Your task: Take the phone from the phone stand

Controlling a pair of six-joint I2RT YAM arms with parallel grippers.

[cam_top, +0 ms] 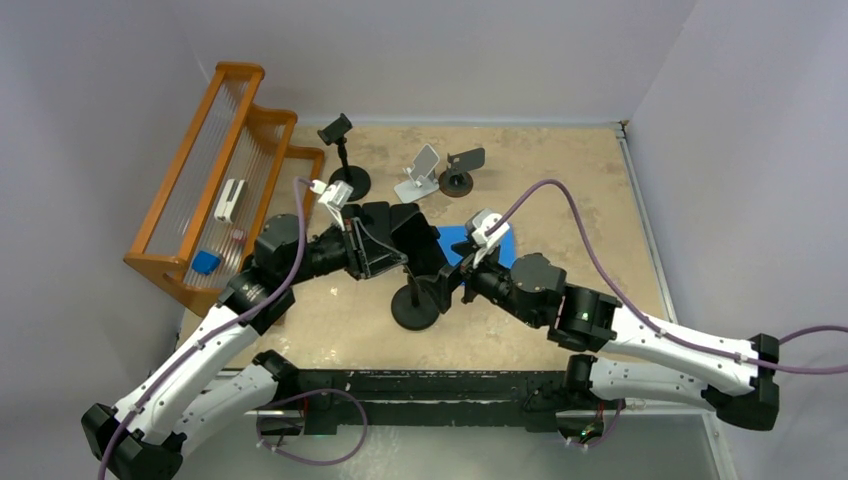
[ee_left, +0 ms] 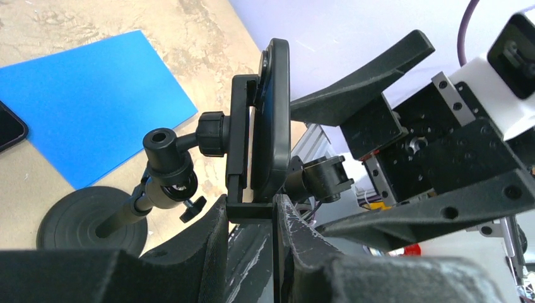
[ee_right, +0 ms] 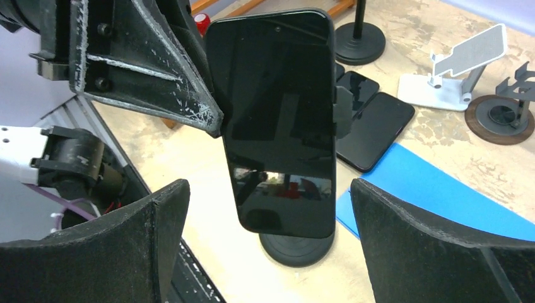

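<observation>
Leftmost, a slatted orange wooden rack [cam_top: 243, 72] stood by the wall, and next to it the left gripper [ee_left: 250, 211] pinched its scuffed black fingers on the bottom lip of the phone stand [ee_left: 238, 126], a jointed black clamp on a thin rod and round base. Only the left wrist view showed the phone [ee_left: 274, 120] edge-on, upright in that clamp, whereas the right wrist view showed its glossy black, round-cornered screen face-on. The right gripper [ee_right: 268, 196] stood wide open, one rough finger on either side of the phone without touching it, above a smooth blue mat [ee_right: 435, 189].
</observation>
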